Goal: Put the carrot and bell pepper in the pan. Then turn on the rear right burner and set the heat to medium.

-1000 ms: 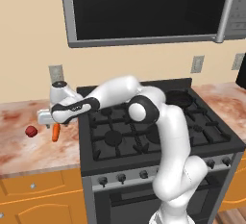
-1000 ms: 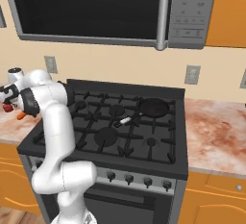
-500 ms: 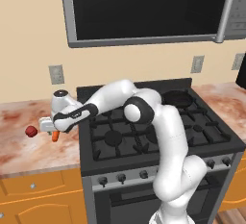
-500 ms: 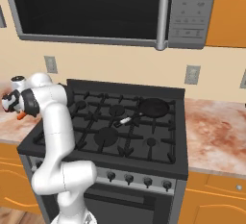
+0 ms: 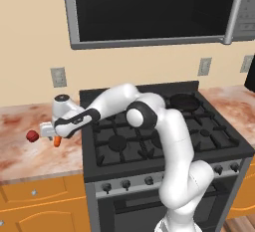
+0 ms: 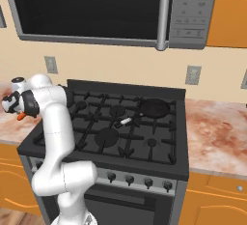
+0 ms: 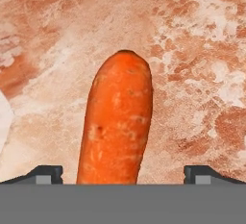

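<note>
One carrot between open gripper tips (one bell pepper beside)

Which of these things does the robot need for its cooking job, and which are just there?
Needed: carrot, between the open gripper tips; bell pepper on the counter; pan on the stove; rear right burner under it.

Just there: microwave, wall outlets, cabinets.

Marbled counter: carrot, bell pepper lying apart.
</note>
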